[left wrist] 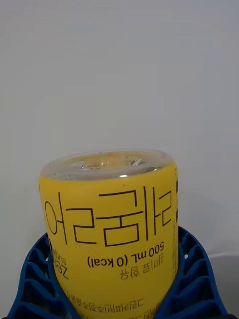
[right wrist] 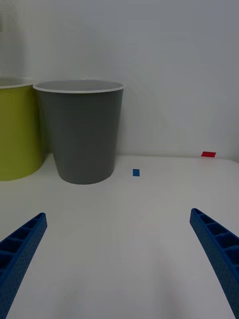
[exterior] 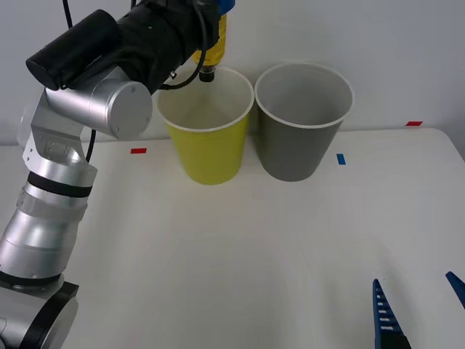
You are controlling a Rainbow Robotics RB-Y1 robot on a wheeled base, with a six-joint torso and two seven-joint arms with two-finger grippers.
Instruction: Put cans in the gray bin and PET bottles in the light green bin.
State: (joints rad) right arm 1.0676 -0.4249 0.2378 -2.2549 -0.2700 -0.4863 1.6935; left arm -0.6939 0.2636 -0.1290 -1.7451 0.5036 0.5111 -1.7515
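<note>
Left claw (exterior: 215, 33) gripping one PET bottle (exterior: 213, 51) (cap down), above light green bin (exterior: 207, 149)

The left arm reached up and forward from the table's left side, its black wrist raised high; the left gripper (exterior: 214, 29) was clamped, fingers (left wrist: 191, 284) pressing inward; the right gripper (exterior: 420, 305) hung low at the near right, fingers (right wrist: 216, 244) spread wide.

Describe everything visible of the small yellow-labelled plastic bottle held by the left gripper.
The small yellow-labelled plastic bottle is a slim clear bottle wrapped in a yellow label with dark Korean print and "500 mL (0 kcal)". It hangs upside down, black cap pointing down, its clear base uppermost in the left wrist view. The left gripper clamps its sides with blue ribbed fingers. It hangs above the open round lime-green bin, touching nothing else.
</note>
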